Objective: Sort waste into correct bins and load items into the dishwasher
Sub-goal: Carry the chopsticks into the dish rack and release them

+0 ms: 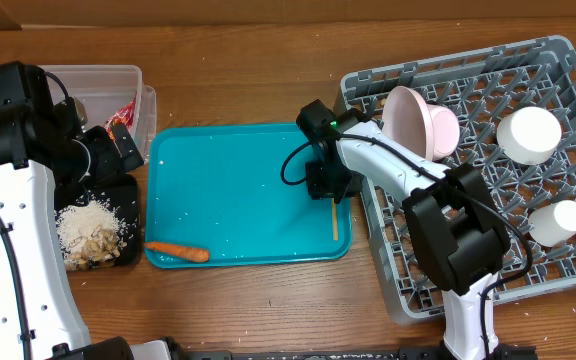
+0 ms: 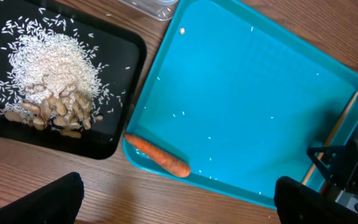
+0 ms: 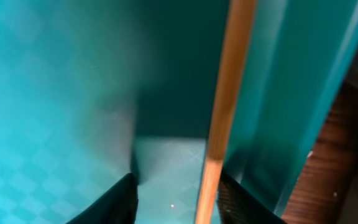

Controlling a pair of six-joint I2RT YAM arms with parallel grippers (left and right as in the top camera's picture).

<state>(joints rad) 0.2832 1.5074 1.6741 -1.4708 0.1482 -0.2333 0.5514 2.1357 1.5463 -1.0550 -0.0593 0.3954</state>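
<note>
1. The right gripper sits low on the teal tray, its fingers apart on either side of a chopstick. The chopstick lies along the tray's right wall, so straddling it sets up a pinch.
2. The plate and three bowls or cups already stand in the dish rack, so the chopstick looks like the last item to load.
3. The left gripper hangs wide apart and empty above the carrot. The carrot rests on the teal tray's corner rim, beside the black tray of rice, which is probably its bin.

One plate, three bowls or cups, one carrot and one chopstick.
</note>
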